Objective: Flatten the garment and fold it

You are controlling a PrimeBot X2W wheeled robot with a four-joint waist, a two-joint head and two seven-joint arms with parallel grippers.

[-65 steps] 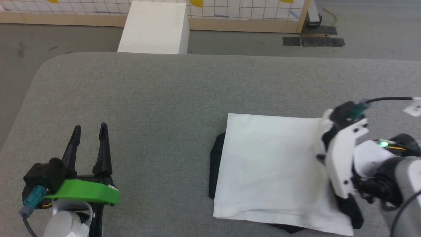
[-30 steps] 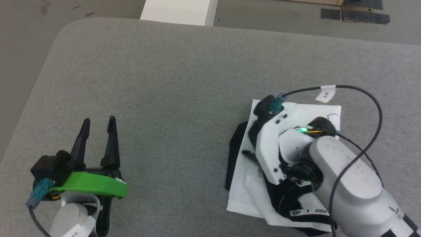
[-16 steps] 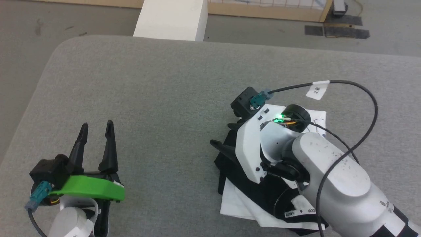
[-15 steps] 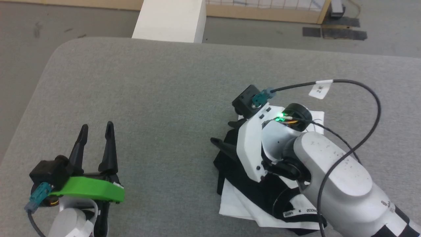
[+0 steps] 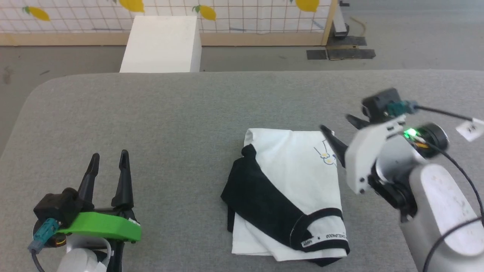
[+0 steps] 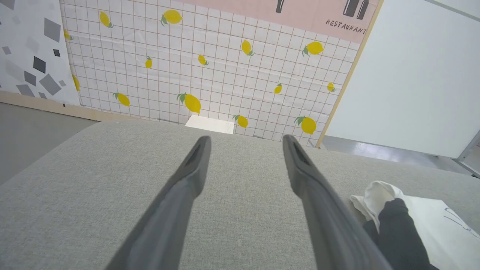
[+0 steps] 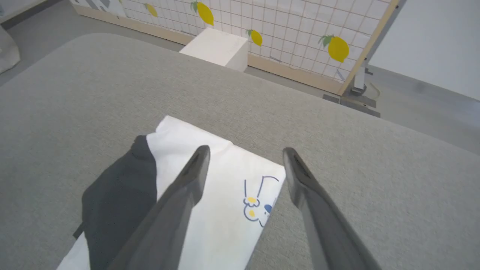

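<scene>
The garment (image 5: pixel 298 173) lies in a folded bundle on the grey table (image 5: pixel 170 113), right of centre. A black sleeve (image 5: pixel 261 196) and a lettered white band (image 5: pixel 325 237) are turned up on top of its white panel. My right gripper (image 5: pixel 336 124) hovers open just past the garment's far right corner, holding nothing. From the right wrist, that gripper (image 7: pixel 246 150) looks down over the white panel (image 7: pixel 221 210) and a small printed drawing (image 7: pixel 257 204). My left gripper (image 5: pixel 109 155) rests open at the lower left, well away from the cloth. In the left wrist view, the left gripper (image 6: pixel 246 139) is empty, with the garment (image 6: pixel 431 221) off to its right.
A white box (image 5: pixel 160 43) stands on the floor beyond the table's far edge, before a lemon-patterned tiled panel (image 5: pixel 245 11). Dark mats (image 5: pixel 340 53) lie on the floor at the back right. The table's rounded corner (image 5: pixel 34 94) is at the left.
My right gripper has opened, let go of the garment and drawn back to the right. The garment now lies folded over, black sleeve on top. The head camera has shifted. The left arm is still.
</scene>
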